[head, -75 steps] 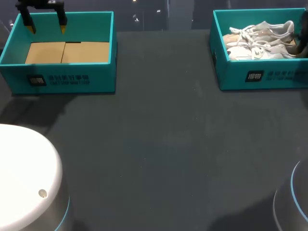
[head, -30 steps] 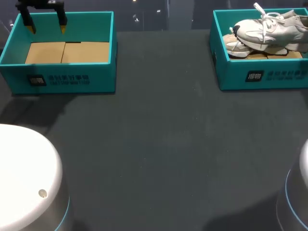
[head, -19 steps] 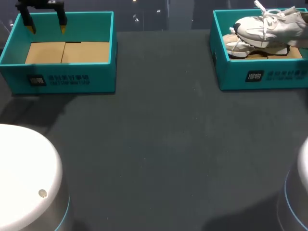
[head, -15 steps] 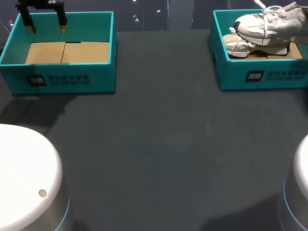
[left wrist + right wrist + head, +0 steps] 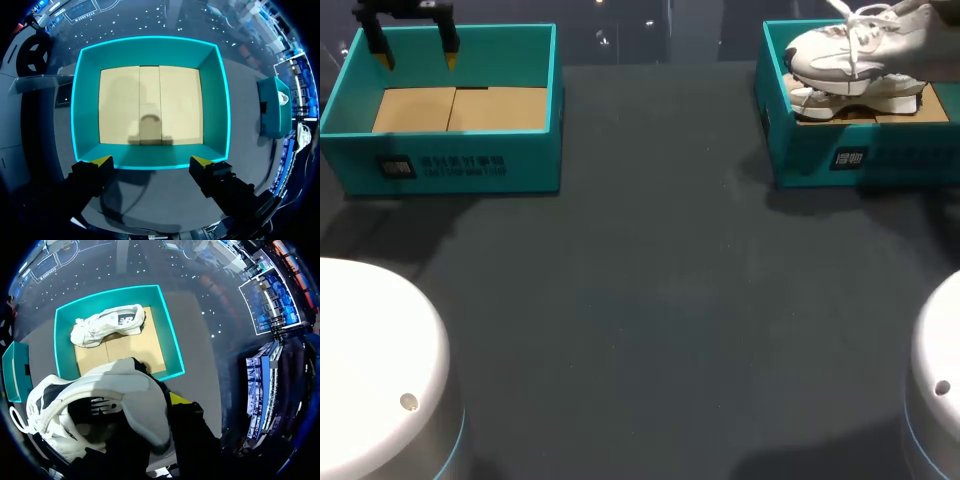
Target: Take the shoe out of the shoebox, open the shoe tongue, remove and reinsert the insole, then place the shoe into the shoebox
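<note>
The right gripper [image 5: 167, 405] is closed on the heel of the white shoe [image 5: 95, 400]. Only one yellow tip shows; the shoe hides the other. The shoe hangs high above the shoebox [image 5: 170, 340], toe toward the side of the left arm.

To do this step well, I think the shoe must stay higher than the shoebox wall as it travels, because the loose laces [image 5: 852, 30] can catch the rim. Then it should come down sole-first on the dark matte table [image 5: 650, 300] in front of the shoebox.

The upper looks soft and padded, the sole thick and rounded. A second shoe [image 5: 107, 324] lies inside the shoebox on flat brown cardboard; the walls are stiff teal card.

Well apart from the shoebox, the left gripper [image 5: 152, 161] hangs open over the near wall of the other box [image 5: 220, 100].
</note>
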